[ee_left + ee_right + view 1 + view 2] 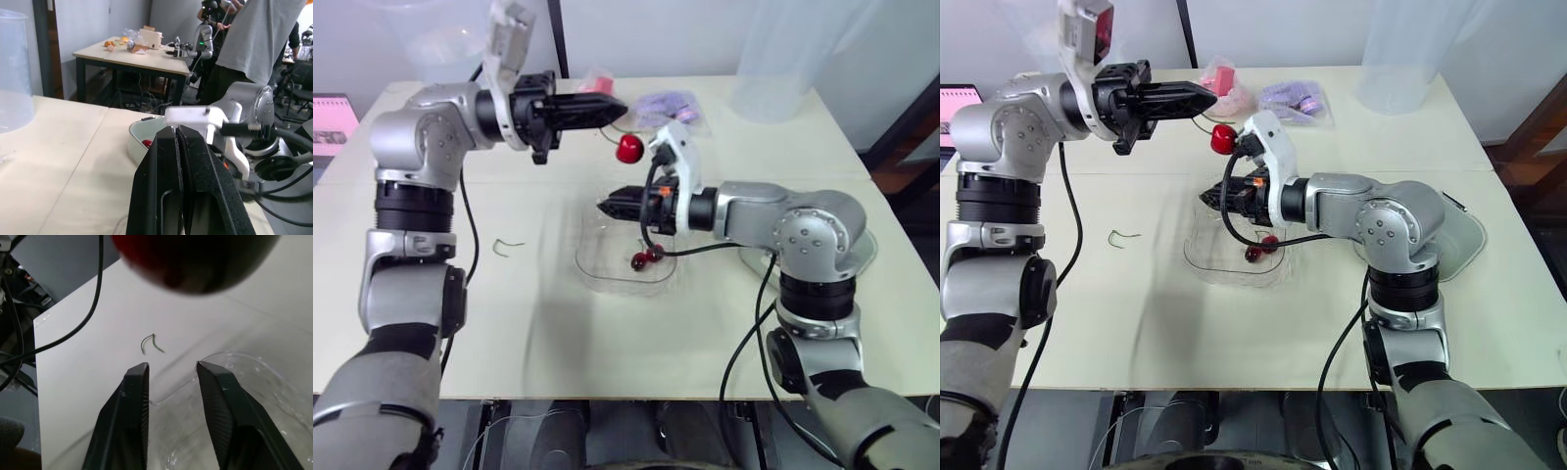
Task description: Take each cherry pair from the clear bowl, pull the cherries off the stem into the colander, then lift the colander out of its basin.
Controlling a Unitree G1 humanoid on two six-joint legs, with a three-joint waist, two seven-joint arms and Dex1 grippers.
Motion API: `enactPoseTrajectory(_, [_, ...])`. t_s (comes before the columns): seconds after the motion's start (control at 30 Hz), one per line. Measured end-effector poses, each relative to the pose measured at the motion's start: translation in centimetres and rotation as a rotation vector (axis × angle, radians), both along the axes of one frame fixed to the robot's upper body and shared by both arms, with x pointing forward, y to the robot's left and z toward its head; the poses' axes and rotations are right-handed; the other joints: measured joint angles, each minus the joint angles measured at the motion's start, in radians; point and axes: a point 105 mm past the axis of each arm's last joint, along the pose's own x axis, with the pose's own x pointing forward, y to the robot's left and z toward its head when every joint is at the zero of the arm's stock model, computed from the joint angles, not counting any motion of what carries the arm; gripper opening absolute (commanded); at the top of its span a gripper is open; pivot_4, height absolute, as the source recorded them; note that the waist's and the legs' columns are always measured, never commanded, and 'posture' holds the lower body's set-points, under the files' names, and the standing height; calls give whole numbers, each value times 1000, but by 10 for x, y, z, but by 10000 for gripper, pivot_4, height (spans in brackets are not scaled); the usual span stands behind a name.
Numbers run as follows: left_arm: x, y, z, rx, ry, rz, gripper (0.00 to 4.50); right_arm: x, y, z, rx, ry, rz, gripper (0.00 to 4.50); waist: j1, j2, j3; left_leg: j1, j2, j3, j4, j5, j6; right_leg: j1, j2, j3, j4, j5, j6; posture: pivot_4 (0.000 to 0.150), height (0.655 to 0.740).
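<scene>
Now, in the head views, your left claw [620, 106] is pinched shut beyond the far rim of the clear bowl [592, 266], seemingly on the stem, so the cherry [628, 149] dangles free for plucking. Your right claw [603, 206] hovers over the clear bowl, just below that cherry. The left wrist view shows that claw's fingers [166, 161] pressed together. The right wrist view shows its own fingers [132, 401] parted, the cherry just above them, not yet between.
</scene>
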Motion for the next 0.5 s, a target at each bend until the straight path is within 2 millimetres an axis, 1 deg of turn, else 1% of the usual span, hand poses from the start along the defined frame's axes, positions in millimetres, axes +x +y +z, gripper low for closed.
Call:
enactPoseTrajectory(0.07, [0, 1, -2, 2, 6, 3, 0, 1, -6, 5, 15, -11, -13, 39108, 0, 0, 0, 0, 0, 0, 0, 0, 0, 0, 0, 0, 0, 0, 0, 1500, 7348])
enactPoseTrajectory(0.1, [1, 1, -3, 4, 7, 4, 0, 2, -9, 8, 20, -17, -15, 43494, 0, 0, 0, 0, 0, 0, 0, 0, 0, 0, 0, 0, 0, 0, 0, 1500, 7348])
enactPoseTrajectory(0.13, [1, 2, -3, 6, 8, 7, 0, 2, -11, 14, 31, -27, -15, 44399, 0, 0, 0, 0, 0, 0, 0, 0, 0, 0, 0, 0, 0, 0, 0, 1500, 7348])
enactPoseTrajectory(0.27, [-2, 3, -7, 29, 3, -3, 0, -1, -13, 30, 59, -62, -2, 44399, -1, 0, 0, 0, 0, 0, 0, 0, 0, 0, 0, 0, 0, 0, 0, 1500, 7348])
enactPoseTrajectory(0.4, [-1, 4, -18, 55, 27, -5, 0, -1, -13, 36, 75, -54, 11, 44399, 0, 0, 0, 0, 0, 0, 0, 0, 0, 0, 0, 0, 0, 0, 0, 1500, 7348])
enactPoseTrajectory(0.5, [-2, 2, -20, 68, 25, -8, 0, -1, -11, 41, 92, -48, 22, 44399, 0, 0, 0, 0, 0, 0, 0, 0, 0, 0, 0, 0, 0, 0, 0, 1500, 7348])
